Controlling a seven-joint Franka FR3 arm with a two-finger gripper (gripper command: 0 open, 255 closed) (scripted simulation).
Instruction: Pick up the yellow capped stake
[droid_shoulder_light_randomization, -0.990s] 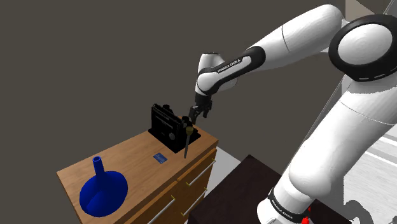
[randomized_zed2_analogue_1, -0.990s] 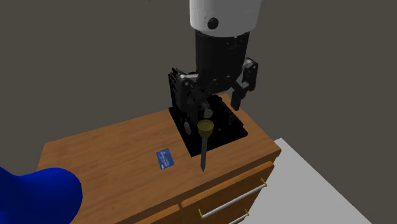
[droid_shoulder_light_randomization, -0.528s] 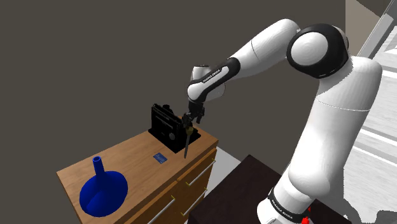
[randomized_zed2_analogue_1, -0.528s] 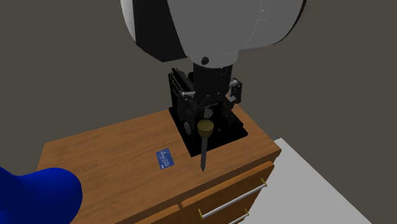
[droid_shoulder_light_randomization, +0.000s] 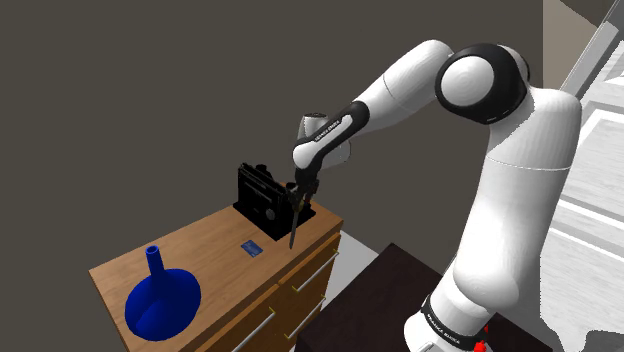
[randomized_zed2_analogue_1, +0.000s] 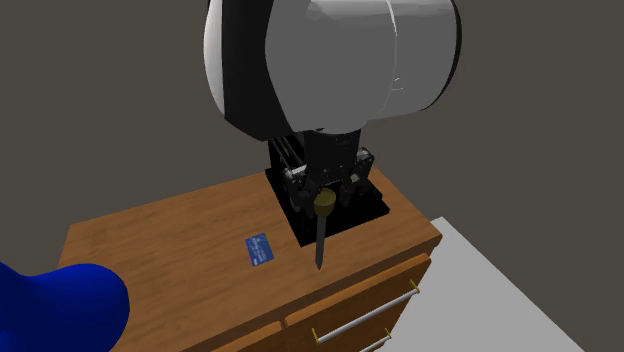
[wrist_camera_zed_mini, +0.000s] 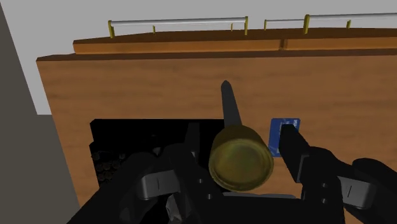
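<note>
**Fingers astride the cap, grasp not yet made**

Gripper (wrist_camera_zed_mini: 241, 130) is spread, one black finger on each side of the yellow capped stake (wrist_camera_zed_mini: 240, 159). The right finger sits just beside the cap with a sliver of gap. The left finger is hard to separate from the black device (randomized_zed2_analogue_1: 365, 205) around it. No pinch seen.

The stake stands near upright, point down on the wooden dresser top (randomized_zed2_analogue_1: 160, 235), at the device's front edge. A blue card (randomized_zed2_analogue_1: 260, 248) lies near the tip. A blue funnel-shaped vessel (droid_shoulder_light_randomization: 160, 300) sits well apart at the dresser's other end.

Judgement: approach and alignment look done. Closing on the cap and lifting are left.
</note>
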